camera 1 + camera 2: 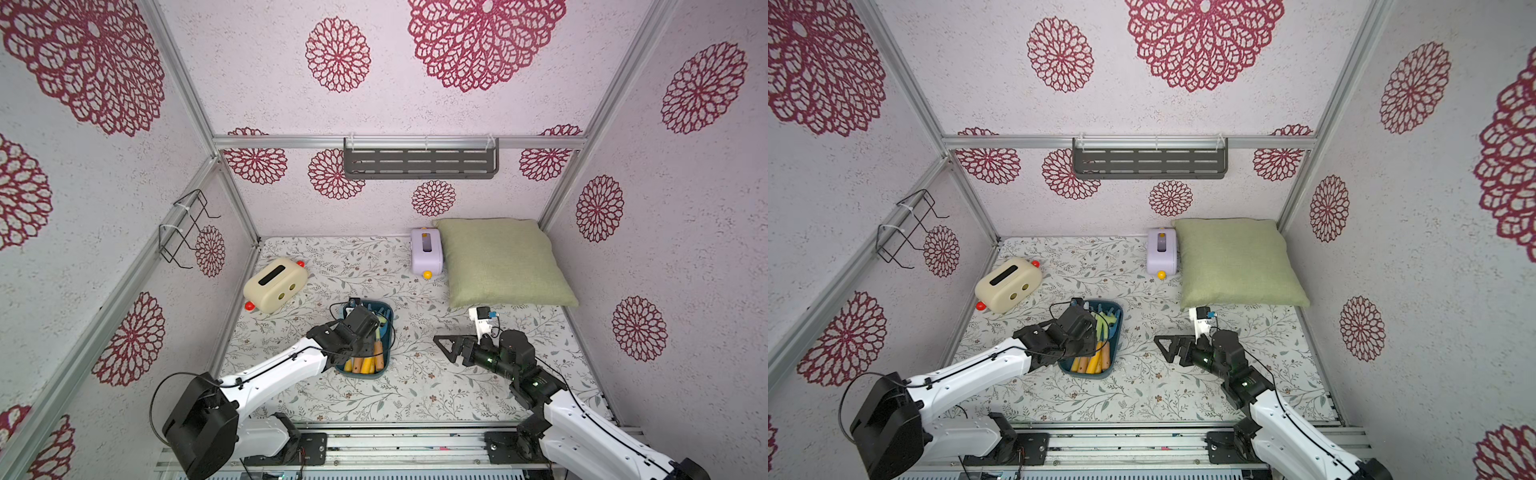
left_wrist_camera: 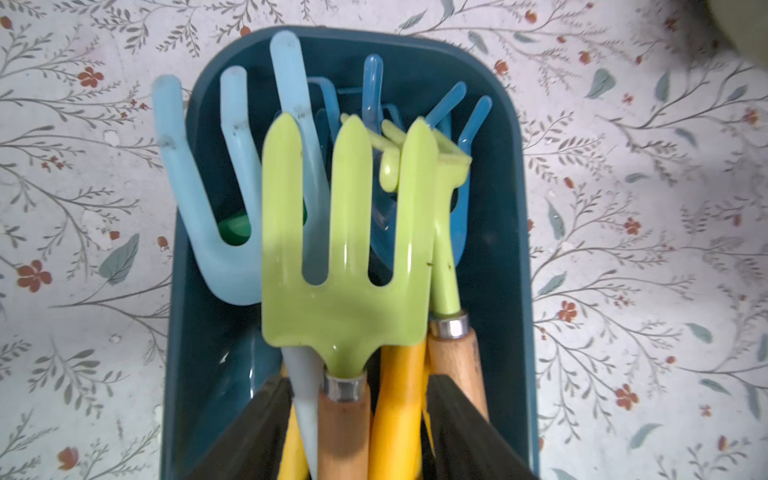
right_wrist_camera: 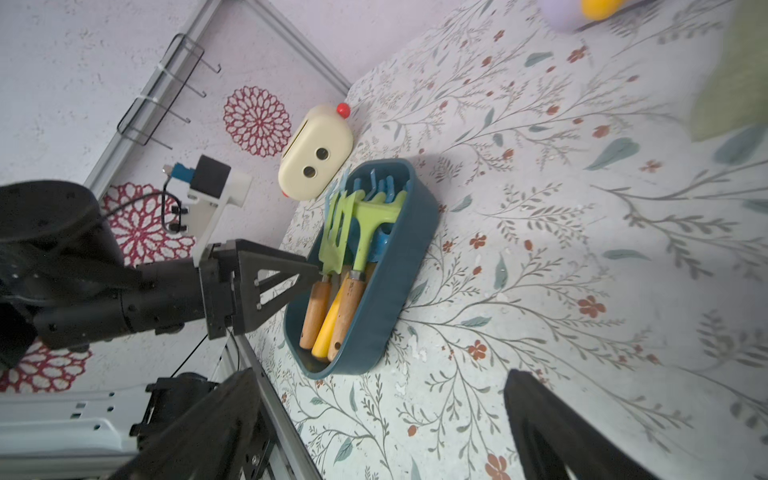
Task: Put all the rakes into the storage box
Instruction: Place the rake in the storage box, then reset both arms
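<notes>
While the rake (image 2: 345, 257) lies in the storage box (image 2: 498, 249), the left end effector (image 2: 357, 380) (spread) straddles its handle.

Here's the storage box (image 3: 405, 266), dark teal, sitting on the floral tablecloth (image 3: 540, 249) and packed with toy tools lying lengthwise. The green rake (image 3: 332, 237) rests on top of the other tools. The left gripper's black triangular fingertips sit right at the rake's metal collar, though contact can't be judged from here. Alongside it are 1 more green tool (image 3: 370, 232), a yellow handle (image 3: 328, 328) and blue tines (image 3: 382, 185) at the far end. The cream box (image 3: 316, 153), 1 red knob showing, sits just beyond. The right gripper (image 3: 380, 374) frames the view, its fingers spread wide.
</notes>
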Available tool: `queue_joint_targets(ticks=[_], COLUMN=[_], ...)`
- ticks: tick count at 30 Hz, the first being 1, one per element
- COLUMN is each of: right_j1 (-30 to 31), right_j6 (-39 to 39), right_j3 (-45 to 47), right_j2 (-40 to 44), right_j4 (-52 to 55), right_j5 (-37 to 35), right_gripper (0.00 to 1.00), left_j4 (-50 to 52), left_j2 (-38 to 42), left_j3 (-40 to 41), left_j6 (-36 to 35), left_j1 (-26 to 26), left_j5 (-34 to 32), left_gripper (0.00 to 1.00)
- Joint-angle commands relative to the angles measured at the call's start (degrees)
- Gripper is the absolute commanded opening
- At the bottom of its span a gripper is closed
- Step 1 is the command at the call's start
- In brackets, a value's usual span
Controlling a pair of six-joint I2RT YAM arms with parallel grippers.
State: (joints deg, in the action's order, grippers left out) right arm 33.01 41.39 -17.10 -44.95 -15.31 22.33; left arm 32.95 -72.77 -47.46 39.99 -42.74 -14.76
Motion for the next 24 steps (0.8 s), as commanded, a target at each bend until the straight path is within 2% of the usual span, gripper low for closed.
queue_joint_targets(ticks=[1,3,6,7,11,17,20,22,24], right_j1=[2.4,2.9,2.9,2.9,2.8,2.9,2.0,-0.3,-3.7], right_j6=[-4.4,-6.3,-9.7,-11.0,-16.4,-20.7,-25.6,-29.3,-31.8], right_j3=[-3.1,-4.3,-5.8,-6.6,-10.4,-15.7,-14.3,-12.2,-9.8], right_j2=[-0.6,-0.7,-0.4,-0.3,-0.8,-2.3,-1.1,-0.4,-0.6], right_j4=[-2.8,-0.2,3.7,5.4,11.6,17.0,13.0,7.7,2.6], right_j5=[-0.4,-3.5,-9.3,-11.5,-18.5,-34.7,-39.6,-41.0,-41.2], right_gripper=[0.99,0.99,0.99,0.99,0.99,0.99,0.99,0.99,0.99], left_j4=[1.0,1.6,2.2,2.7,5.8,7.8,4.2,2.4,-0.9], left_j2=[4.4,6.8,10.7,11.9,15.6,22.4,25.7,26.2,25.7], left_j3=[-1.3,-0.8,0.1,0.2,-0.5,-0.7,1.4,2.6,3.7], left_j6=[1.4,1.7,2.5,2.9,4.1,4.4,2.8,1.7,-1.4], left_j1=[0.5,0.5,0.5,0.5,0.5,0.5,0.9,2.5,5.1], left_j5=[-0.6,-2.6,-6.2,-7.7,-14.2,-25.9,-31.3,-35.5,-36.6], left_gripper=[0.67,0.77,0.96,0.98,0.97,0.97,0.98,0.97,0.97])
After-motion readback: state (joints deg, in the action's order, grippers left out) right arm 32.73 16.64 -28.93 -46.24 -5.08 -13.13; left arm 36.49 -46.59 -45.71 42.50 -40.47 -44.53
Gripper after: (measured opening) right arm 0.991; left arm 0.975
